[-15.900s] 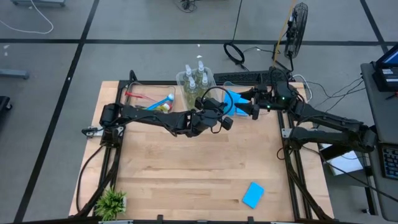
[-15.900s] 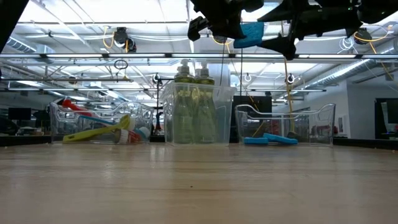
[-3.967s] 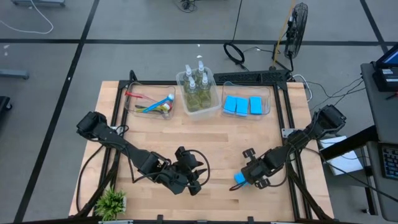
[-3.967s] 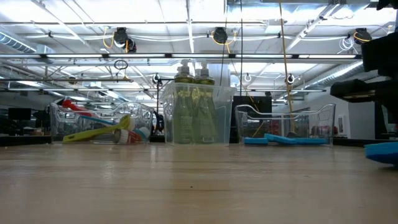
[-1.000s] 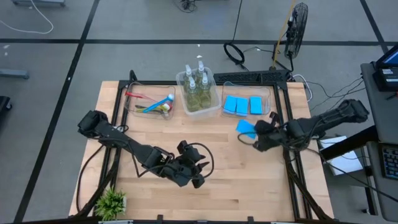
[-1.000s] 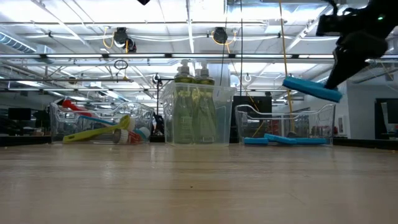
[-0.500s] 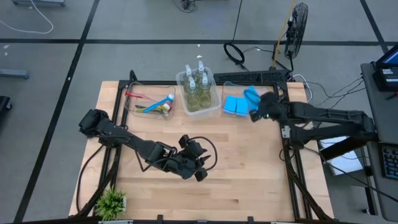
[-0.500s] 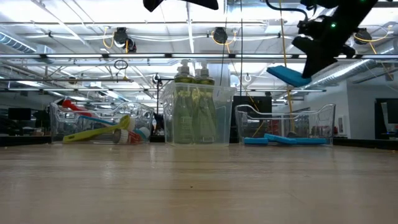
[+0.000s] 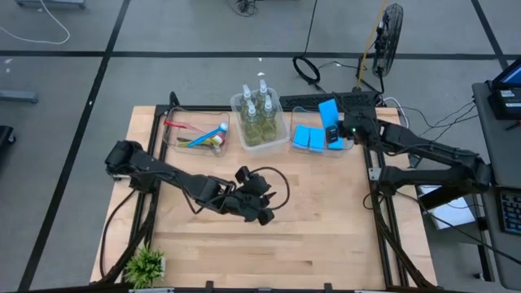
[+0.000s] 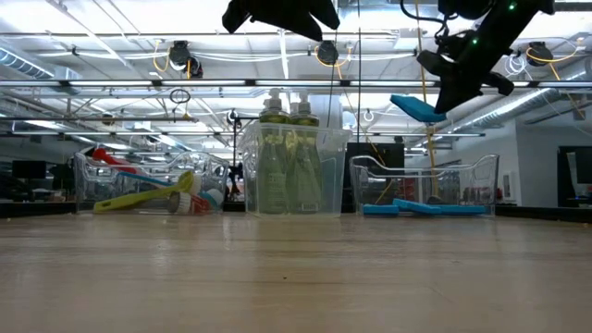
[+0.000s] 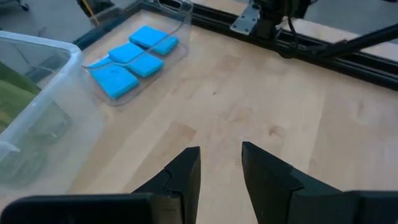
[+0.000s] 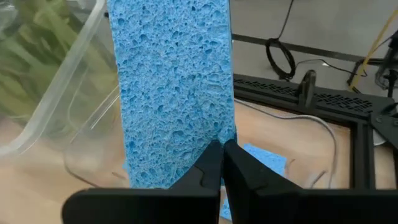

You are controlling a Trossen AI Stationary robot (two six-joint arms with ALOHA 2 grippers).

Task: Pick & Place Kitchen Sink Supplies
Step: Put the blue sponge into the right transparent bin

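Note:
My right gripper [image 9: 340, 129] is shut on a light-blue sponge [image 9: 328, 111] and hovers over the far end of the clear right-hand bin [image 9: 352, 134]. Other blue sponges [image 9: 309, 138] lie flat in that bin. In the low view the held sponge [image 10: 416, 107] hangs high above the bin [image 10: 425, 190]. My left gripper [image 9: 264, 213] is open over the middle of the table. In its wrist view nothing lies between its fingers [image 11: 221, 168], only bare wood. My right gripper pinches the sponge's near end [image 12: 214, 134], close to one corner, between its two shut fingers [image 12: 239, 171]. The sponge sticks out ahead of the fingers toward the table's far left. It is tilted and lifted clear of the bin and the sponges below.
A clear bin with yellow-green pump bottles [image 9: 259, 122] stands at the far middle. A bin with coloured brushes [image 9: 195, 134] stands to its left. A small potted plant [image 9: 146, 264] sits at the near left corner. Black frame rails [image 9: 374, 203] run along the table's sides.
My right gripper has carried the sponge toward the table's far edge, from in front of the sponge bin to above its far end. It has rolled, so the sponge has turned about. My left gripper has drifted a little toward the table's right and far side, still open.

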